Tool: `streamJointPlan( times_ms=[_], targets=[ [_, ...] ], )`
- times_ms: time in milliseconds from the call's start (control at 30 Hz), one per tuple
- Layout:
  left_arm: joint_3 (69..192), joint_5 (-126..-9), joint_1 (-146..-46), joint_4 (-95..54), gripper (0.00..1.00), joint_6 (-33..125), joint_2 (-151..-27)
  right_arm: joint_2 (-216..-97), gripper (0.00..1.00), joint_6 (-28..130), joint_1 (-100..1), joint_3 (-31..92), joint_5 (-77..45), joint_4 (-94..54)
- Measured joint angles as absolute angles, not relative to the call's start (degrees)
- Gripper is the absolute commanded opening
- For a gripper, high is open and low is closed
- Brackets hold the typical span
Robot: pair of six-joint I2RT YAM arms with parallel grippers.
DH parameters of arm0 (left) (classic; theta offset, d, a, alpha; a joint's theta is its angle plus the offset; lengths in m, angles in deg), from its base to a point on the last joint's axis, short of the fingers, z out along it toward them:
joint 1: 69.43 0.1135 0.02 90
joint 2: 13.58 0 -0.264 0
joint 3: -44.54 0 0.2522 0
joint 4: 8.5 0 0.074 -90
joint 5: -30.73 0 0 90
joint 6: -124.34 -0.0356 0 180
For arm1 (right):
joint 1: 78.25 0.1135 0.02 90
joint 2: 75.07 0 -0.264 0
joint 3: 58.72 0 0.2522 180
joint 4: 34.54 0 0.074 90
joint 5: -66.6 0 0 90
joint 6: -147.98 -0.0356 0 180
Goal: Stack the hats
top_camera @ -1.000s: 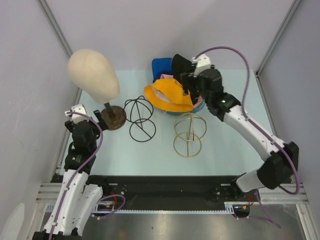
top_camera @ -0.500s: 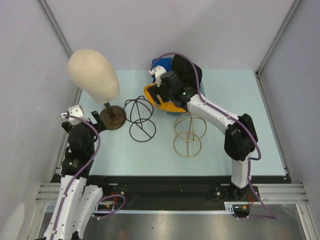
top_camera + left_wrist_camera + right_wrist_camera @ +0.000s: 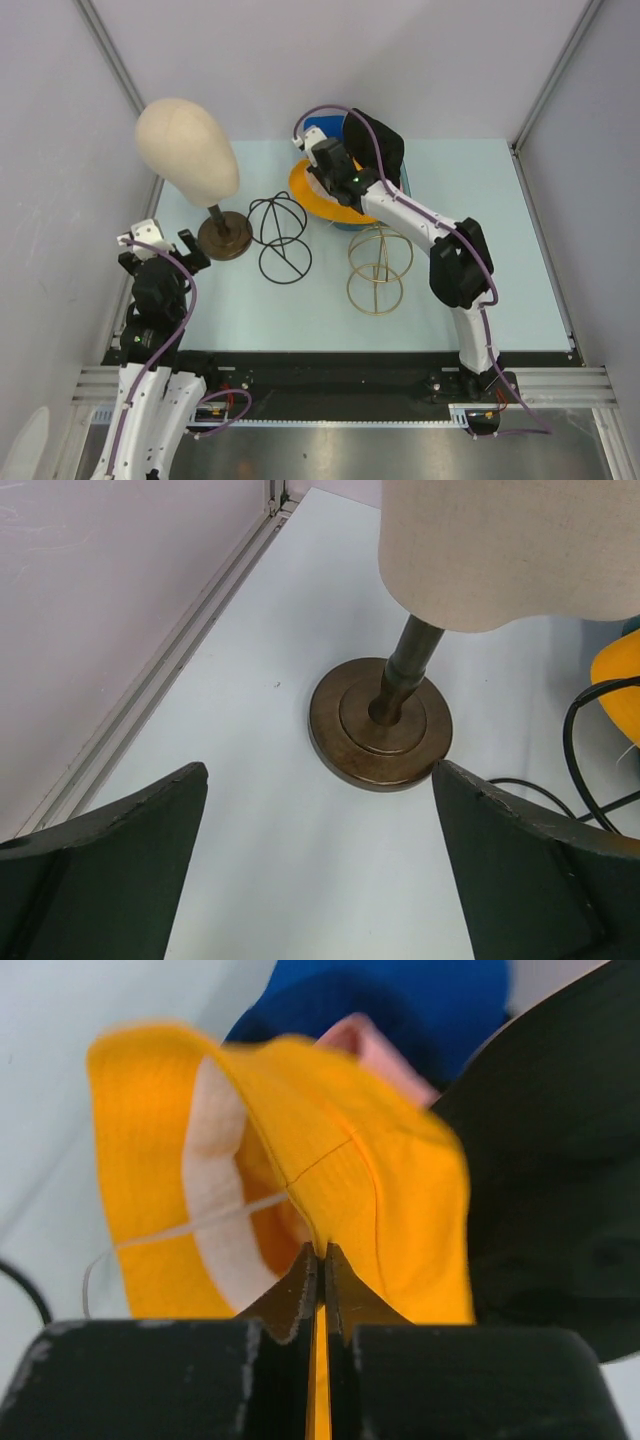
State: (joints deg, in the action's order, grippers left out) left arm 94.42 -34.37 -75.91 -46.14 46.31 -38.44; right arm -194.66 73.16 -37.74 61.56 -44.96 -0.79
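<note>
My right tool is pinched tight on the brim of the soft orange fabric bucket hat, which sits just ahead of it; a black fabric hat lies to its right, a blue cap beyond. My left tool gapes wide, empty, over the pale counter, a round brown stand base ahead.

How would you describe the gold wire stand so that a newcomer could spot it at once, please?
Start at the cream mannequin head at the table's left, then move right past the black wire stand beside its wooden base. The next frame along is the gold wire stand, just nearer than the orange bucket hat. Its gold colour sets it apart from its black twin.
</note>
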Motion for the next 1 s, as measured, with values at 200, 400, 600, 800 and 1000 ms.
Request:
streamJointPlan(
  times_ms=[200,400,600,800,1000],
  targets=[
    [94.42,-34.41,-75.91,-44.94,1.00,46.31,-40.74,-192.52,0.00,78.21,-39.05,68.53,-49.53,0.72],
    [94.47,-35.98,-75.91,-41.84,1.00,45.74,-45.24,-182.53,0.00,81.07,-41.30,64.40,-53.99,2.16],
    [97.66,-41.01,-75.96,-39.91,1.00,43.23,-51.47,-173.41,0.00,79.19,-42.66,62.70,-57.97,6.14],
    [98.21,-46.47,-77.57,-39.89,1.00,44.04,-48.94,-170.24,0.00,76.68,-41.35,62.57,-59.80,12.52],
    [100.06,-49.23,-77.64,-44.35,1.00,47.32,-44.89,-160.04,0.00,73.73,-41.04,47.44,-57.75,13.73]
  ],
)
